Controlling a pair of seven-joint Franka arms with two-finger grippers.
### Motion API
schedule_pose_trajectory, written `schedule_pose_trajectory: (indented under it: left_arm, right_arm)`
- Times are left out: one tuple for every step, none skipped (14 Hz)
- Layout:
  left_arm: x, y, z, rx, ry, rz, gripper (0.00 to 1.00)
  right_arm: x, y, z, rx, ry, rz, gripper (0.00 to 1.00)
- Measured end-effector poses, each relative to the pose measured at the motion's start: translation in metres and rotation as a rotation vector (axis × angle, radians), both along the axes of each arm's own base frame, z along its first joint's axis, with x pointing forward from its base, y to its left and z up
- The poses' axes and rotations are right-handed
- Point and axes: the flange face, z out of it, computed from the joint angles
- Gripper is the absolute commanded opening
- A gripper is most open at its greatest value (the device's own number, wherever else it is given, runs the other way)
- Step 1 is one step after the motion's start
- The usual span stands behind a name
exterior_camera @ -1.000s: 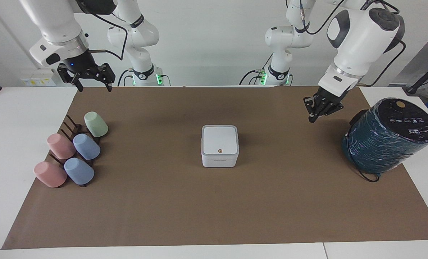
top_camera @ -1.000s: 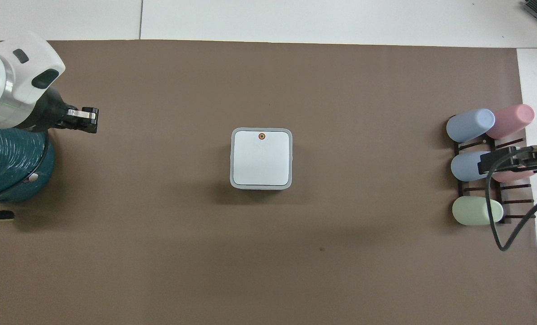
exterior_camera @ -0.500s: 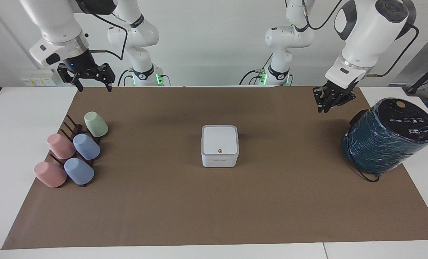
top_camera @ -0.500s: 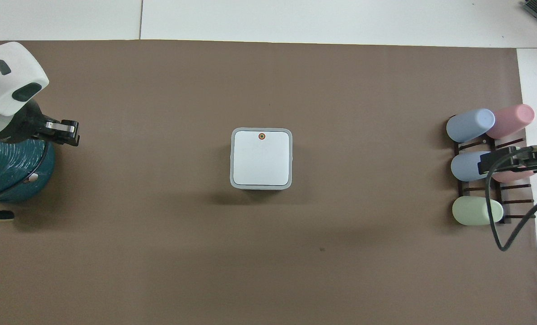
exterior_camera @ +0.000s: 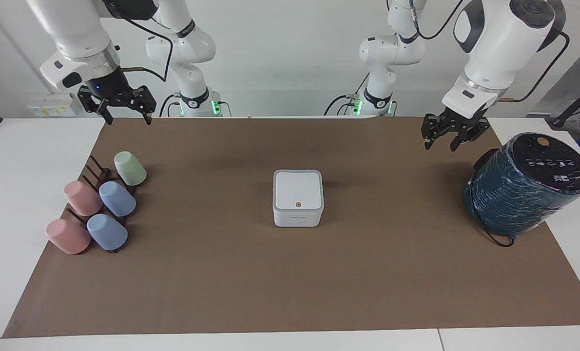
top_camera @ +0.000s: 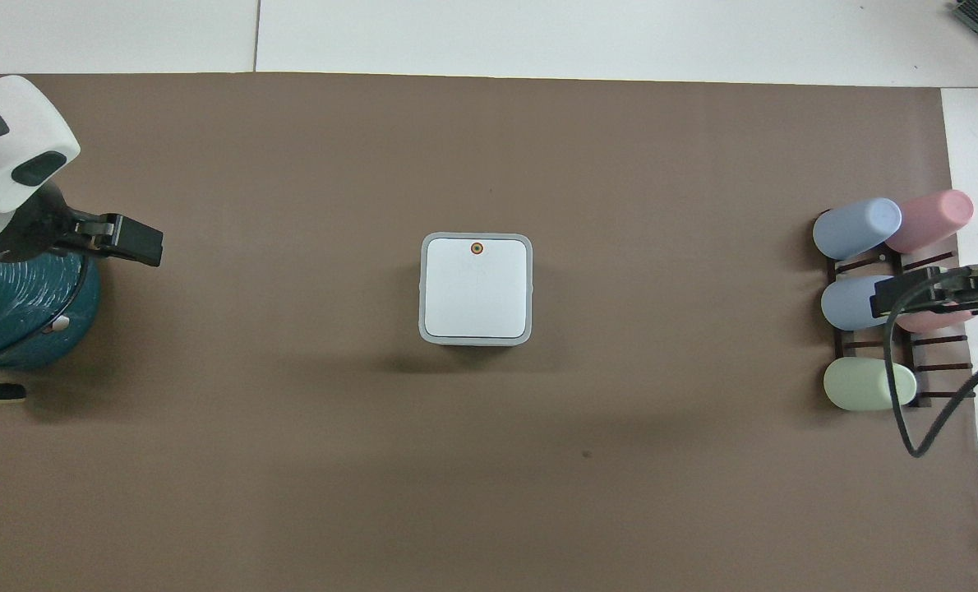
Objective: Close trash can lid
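The small white square trash can (exterior_camera: 297, 219) stands in the middle of the brown mat. Its white lid (exterior_camera: 297, 189) lies flat and shut on top, with the orange-brown dot at the edge farther from the robots; it also shows in the overhead view (top_camera: 476, 288). My left gripper (exterior_camera: 439, 145) is open and empty, up in the air over the mat beside the teal cylinder, well away from the can; it also shows in the overhead view (top_camera: 140, 244). My right gripper (exterior_camera: 123, 117) waits open and empty over the mat near the cup rack, and also shows in the overhead view (top_camera: 888, 298).
A large dark teal cylinder (exterior_camera: 526, 185) with a black top stands at the left arm's end of the mat. A dark rack (exterior_camera: 95, 170) holds several pastel cups (exterior_camera: 117, 198) at the right arm's end. The brown mat (exterior_camera: 290, 282) covers the table.
My left gripper has risen and drawn back toward the teal cylinder, and its fingers have spread. The trash can, its lid and the right arm have not moved.
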Motion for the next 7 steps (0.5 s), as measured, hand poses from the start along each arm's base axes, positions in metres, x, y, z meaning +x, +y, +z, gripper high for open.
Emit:
schedule_pose_trajectory:
  left_arm:
    - [0.0001,0.0000,0.0004,0.000,-0.003,0.000,1.00]
    - [0.0005,0.0000,0.0008,0.000,-0.007,0.000,1.00]
    - [0.0008,-0.0001,0.0011,0.000,-0.010,0.000,1.00]
    - [0.0010,-0.0001,0.0012,-0.001,-0.011,0.000,1.00]
    - [0.0011,-0.0002,0.0013,-0.001,-0.012,0.000,1.00]
    - [0.0012,-0.0002,0.0014,-0.001,-0.013,0.000,1.00]
    - [0.0012,-0.0002,0.0014,-0.001,-0.013,0.000,1.00]
  right_arm:
    - [0.0000,0.0000,0.0000,0.000,0.000,0.000,1.00]
    - [0.0000,0.0000,0.0000,0.000,0.000,0.000,1.00]
    - [0.0000,0.0000,0.0000,0.000,0.000,0.000,1.00]
    - [0.0000,0.0000,0.0000,0.000,0.000,0.000,1.00]
    - [0.0000,0.0000,0.0000,0.000,0.000,0.000,1.00]
    - [0.0000,0.0000,0.0000,0.000,0.000,0.000,1.00]
    - [0.0000,0.0000,0.0000,0.000,0.000,0.000,1.00]
